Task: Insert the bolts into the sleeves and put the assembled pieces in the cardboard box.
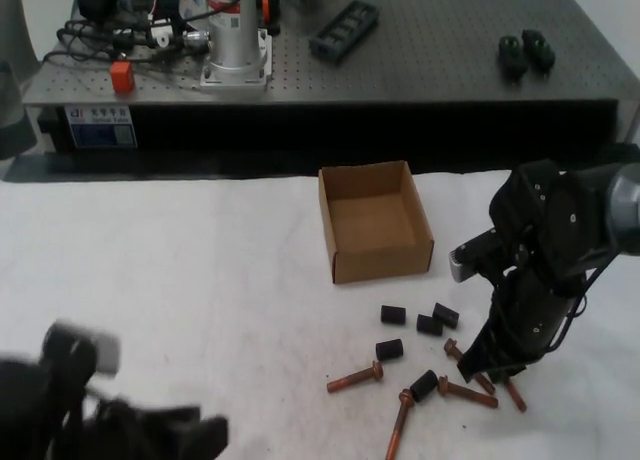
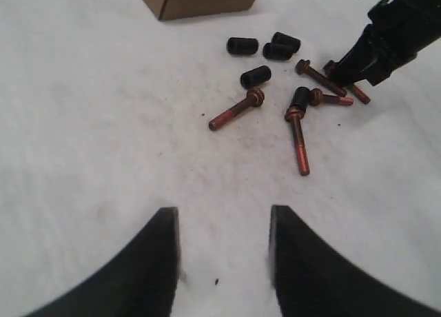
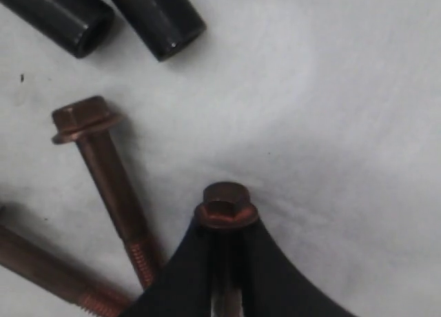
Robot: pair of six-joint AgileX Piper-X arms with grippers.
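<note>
We have the right gripper clamped on a copper bolt; its fingers flank the shank and the hex head stands just clear of the tips, and the bolt's long axis runs crosswise between the fingers; the bolt sits among the scattered pile, near the cardboard box. Two black sleeves lie close beyond the head, off to one side; the nearer sleeve lies oblique to the bolt, so we judge the shank must be turned into line with a bore. The left gripper hangs with jaws apart, empty, well apart from the pile; the right arm is plainly nearer.
</note>
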